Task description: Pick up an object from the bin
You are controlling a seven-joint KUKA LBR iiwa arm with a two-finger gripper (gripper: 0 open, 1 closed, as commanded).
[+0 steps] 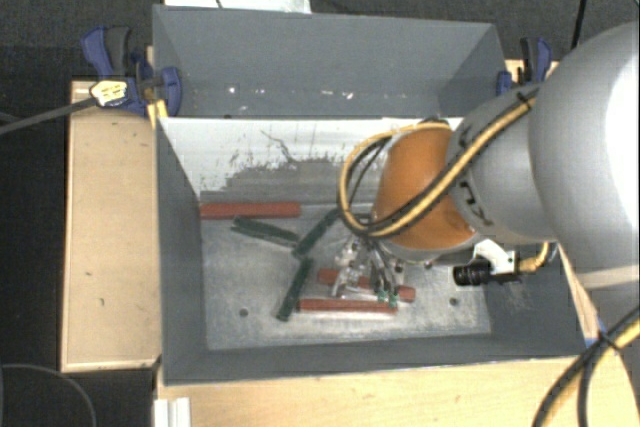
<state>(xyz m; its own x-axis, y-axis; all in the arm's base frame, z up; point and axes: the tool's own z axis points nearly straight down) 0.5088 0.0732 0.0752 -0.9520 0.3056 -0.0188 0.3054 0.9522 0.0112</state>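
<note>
My gripper (pixel 362 283) hangs low over the middle-right of the bin floor, under the orange wrist cover. Directly below it lies a red-brown stick (pixel 345 306), flat near the bin's front, with a short reddish piece (pixel 328 276) just behind it. A dark green stick (pixel 293 287) leans diagonally to the left of the gripper. Another dark green stick (pixel 264 230) lies behind that, and a third green one (pixel 318 231) angles toward the gripper.
A longer red-brown stick (pixel 250 210) lies along the back left of the floor. The arm and its orange cover with looping cables hide the right part of the bin.
</note>
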